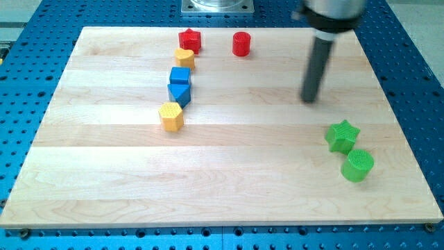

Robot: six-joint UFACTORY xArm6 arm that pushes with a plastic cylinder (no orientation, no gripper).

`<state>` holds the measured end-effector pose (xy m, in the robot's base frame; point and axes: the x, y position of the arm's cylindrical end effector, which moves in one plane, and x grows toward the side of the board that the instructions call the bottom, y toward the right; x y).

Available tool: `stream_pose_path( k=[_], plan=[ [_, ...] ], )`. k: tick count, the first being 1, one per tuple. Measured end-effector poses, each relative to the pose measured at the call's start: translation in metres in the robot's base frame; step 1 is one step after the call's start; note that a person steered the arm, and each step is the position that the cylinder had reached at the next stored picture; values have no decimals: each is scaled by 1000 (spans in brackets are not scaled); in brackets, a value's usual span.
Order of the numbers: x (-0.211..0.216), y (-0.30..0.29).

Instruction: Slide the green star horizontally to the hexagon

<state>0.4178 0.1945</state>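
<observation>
The green star [342, 135] lies near the view's right edge of the wooden board. The yellow hexagon [171, 115] lies left of centre, a little higher in the view than the star. My tip [309, 100] is on the board above and slightly left of the green star, a short gap from it and touching no block. A green cylinder [357, 165] sits just below and right of the star, almost against it.
A column of blocks runs up from the hexagon: a blue triangular block [179, 93], a blue cube [180, 76], a yellow block [184, 57], a red star [189, 40]. A red cylinder [241, 44] stands at top centre. The board [104, 180] lies on a blue perforated table.
</observation>
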Motion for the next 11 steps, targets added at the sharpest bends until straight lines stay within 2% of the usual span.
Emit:
stream_pose_path(
  k=[1, 2, 3, 5, 7, 8, 10, 11],
  plan=[
    [44, 76],
    [73, 85],
    [80, 24],
    [85, -150],
    [117, -163],
    [118, -253],
    [142, -317],
    [107, -364]
  ],
)
